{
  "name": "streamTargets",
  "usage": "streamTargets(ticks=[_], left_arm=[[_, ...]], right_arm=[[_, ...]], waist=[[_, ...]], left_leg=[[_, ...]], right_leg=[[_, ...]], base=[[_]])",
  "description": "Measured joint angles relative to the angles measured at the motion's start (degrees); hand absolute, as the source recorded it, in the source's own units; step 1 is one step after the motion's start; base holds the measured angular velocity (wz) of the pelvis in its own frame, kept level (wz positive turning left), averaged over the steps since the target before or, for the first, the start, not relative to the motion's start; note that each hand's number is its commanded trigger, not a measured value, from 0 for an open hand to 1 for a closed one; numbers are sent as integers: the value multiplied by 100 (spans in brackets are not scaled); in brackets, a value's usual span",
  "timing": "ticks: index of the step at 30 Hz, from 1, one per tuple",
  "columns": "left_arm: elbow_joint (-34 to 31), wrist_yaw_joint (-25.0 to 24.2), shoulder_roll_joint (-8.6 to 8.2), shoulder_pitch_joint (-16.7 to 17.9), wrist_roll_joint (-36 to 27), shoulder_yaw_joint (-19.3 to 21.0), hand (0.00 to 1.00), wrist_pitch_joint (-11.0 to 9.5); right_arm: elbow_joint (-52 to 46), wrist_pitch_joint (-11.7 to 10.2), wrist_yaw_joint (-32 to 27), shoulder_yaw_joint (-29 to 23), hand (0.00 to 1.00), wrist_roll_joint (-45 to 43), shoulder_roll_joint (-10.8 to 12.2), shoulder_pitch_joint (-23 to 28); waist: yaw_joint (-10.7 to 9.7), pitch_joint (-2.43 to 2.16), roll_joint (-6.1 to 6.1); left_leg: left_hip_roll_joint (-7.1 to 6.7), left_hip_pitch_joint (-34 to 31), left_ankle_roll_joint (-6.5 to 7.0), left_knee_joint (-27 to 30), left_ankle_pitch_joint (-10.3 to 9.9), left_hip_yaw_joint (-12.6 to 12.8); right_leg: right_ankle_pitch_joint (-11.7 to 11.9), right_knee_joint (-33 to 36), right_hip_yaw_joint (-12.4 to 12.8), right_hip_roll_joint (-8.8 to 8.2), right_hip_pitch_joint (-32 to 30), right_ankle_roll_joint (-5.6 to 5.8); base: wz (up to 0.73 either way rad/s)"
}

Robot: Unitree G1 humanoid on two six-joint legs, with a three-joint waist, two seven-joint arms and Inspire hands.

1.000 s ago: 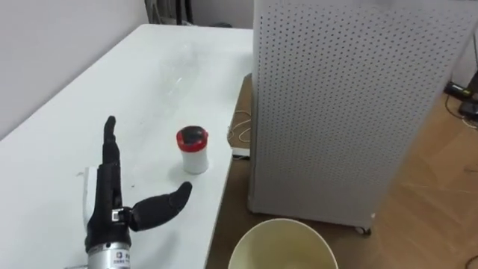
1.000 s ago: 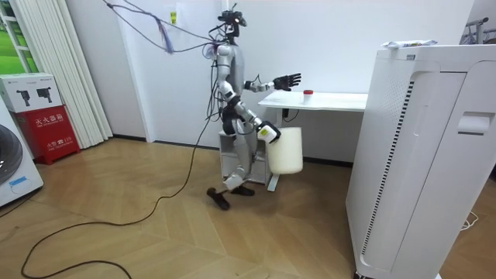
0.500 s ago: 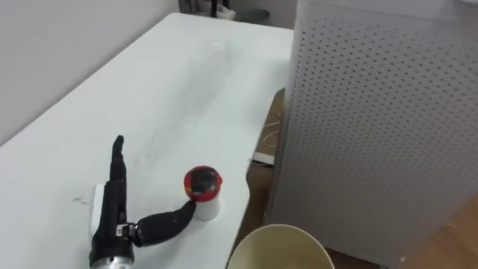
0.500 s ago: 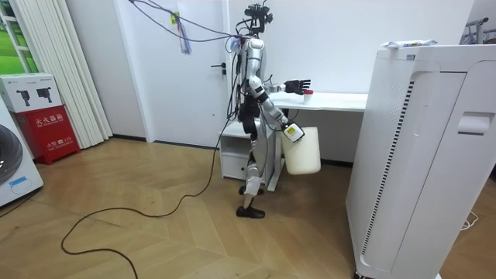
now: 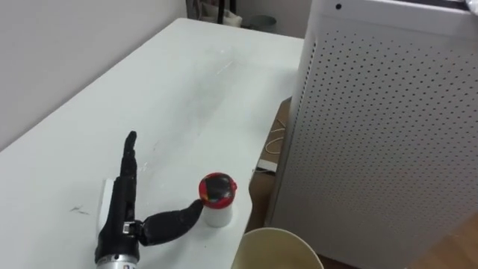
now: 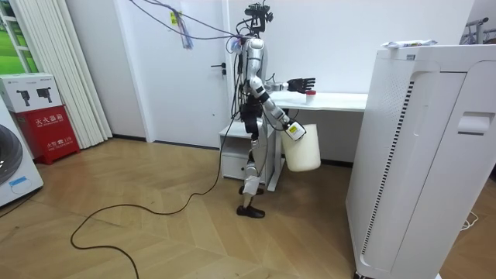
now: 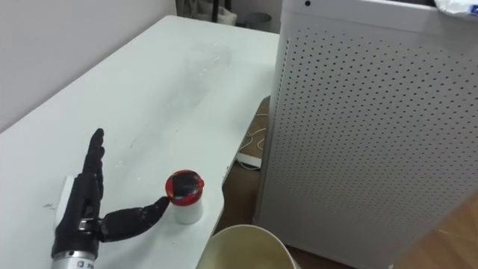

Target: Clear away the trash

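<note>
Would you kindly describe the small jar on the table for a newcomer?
Find the white table beside the perforated cabinet. Near its edge, by the left hand, stands a small white jar, alone in having a red lid.

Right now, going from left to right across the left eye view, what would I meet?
left hand → red-lidded white jar → cream bin → white perforated cabinet

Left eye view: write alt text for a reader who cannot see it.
The robot's left hand is open over a white table, its thumb at the side of a small white jar with a red lid near the table's edge. A perforated white cabinet stands to the right, and the rim of a cream bin shows below.
</note>
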Motion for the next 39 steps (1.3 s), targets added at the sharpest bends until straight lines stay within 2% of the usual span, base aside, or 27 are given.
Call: streamTargets(ticks=[5,15,21,26,39], left_arm=[[0,-164,1,54,0,-129,0,0],[-2,-369,6,56,4,-121,0,0],[-3,-373,31,62,9,-74,0,0],[-4,-361,141,62,7,-15,0,0],[-3,-330,141,66,9,-8,0,-1]], right_arm=[[-7,-1,78,0,100,9,1,0],[-9,-15,87,-1,100,9,0,4],[-9,-15,134,8,100,9,0,9],[-9,-15,120,8,100,6,-10,22],[-15,-17,66,8,100,5,-11,-7]], waist=[[-5,-2,-2],[10,-12,-19],[29,-14,-15],[20,-18,16],[-8,-13,53]], left_leg=[[3,12,-9,-26,8,-3],[5,62,-10,-38,9,10],[3,215,-10,-134,9,24],[4,227,-10,-133,8,21],[3,294,-10,-186,9,21]], right_leg=[[5,-7,-33,8,-1,-7],[4,-51,-39,10,32,-7],[5,-53,-26,13,112,-7],[5,-51,-35,13,130,-7],[4,-55,-81,9,171,-7]], base=[[0],[-1],[-5],[0],[0]])
